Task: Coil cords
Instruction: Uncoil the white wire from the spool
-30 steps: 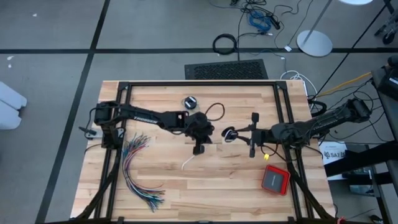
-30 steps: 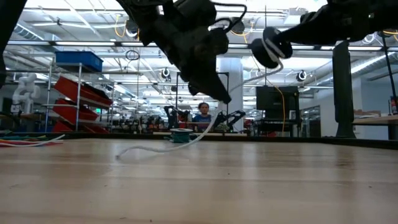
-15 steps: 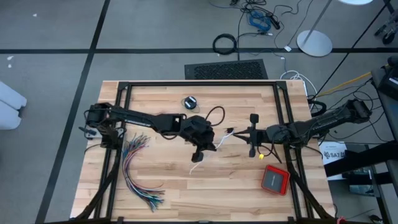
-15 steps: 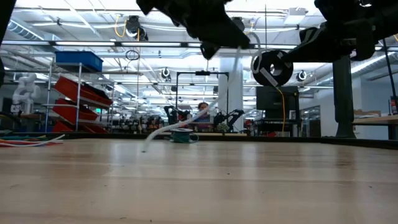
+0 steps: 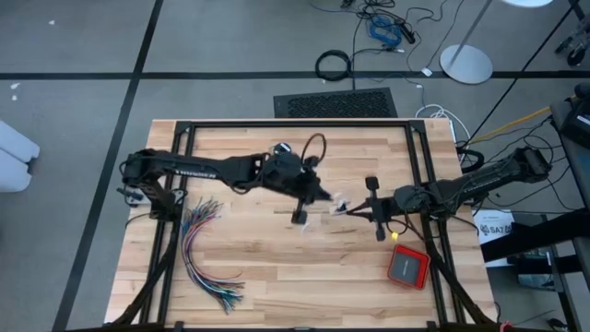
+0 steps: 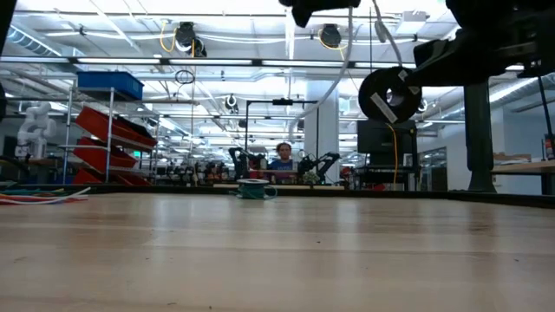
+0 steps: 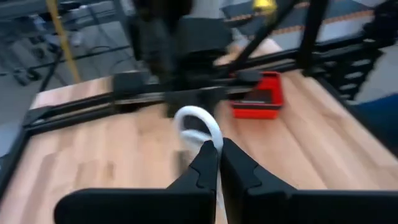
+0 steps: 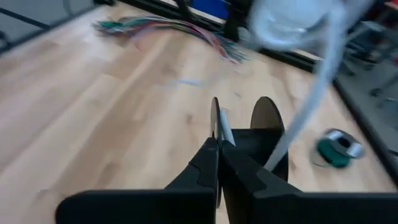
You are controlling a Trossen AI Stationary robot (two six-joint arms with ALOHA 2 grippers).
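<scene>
The black cord loops above the table beside my left arm (image 5: 316, 148), and a separate white cord (image 7: 198, 118) runs between my two grippers. My left gripper (image 7: 219, 148) is raised over the table's middle (image 5: 324, 196), shut on that white cord. My right gripper (image 8: 217, 148) faces it from the right (image 5: 348, 208), shut, with a black two-disc reel (image 6: 390, 95) at its fingertips. The teal-green cord (image 8: 336, 152) lies coiled on the table near the far edge (image 6: 253, 189). My left gripper pinches the white cord (image 7: 211, 138) between its two fingertips, and the cord rises from them in a small loop. The fingers slant down toward the table's right side. The cord is lifted clear of the table. My right gripper is shut on the rim of one of the reel's discs (image 8: 267, 124), where a short white piece (image 8: 225, 134) shows at the fingertips. The white cord (image 8: 311, 87) comes slanting down to that spot. The reel hides the exact place of contact. The fingers reach in from the table's right, tipped slightly down.
A fanned bundle of many-coloured wires (image 5: 207, 254) lies at the near left. A red box (image 5: 407, 266) sits at the near right. Black frame rails (image 5: 295, 123) edge the table. A person (image 6: 282, 159) shows far off in the room beyond.
My left gripper has risen well above the table and moved toward my right gripper, rolling as it went. The white tail, which lay on the table, is now lifted clear and strung between the grippers. My right gripper has tipped down slightly.
</scene>
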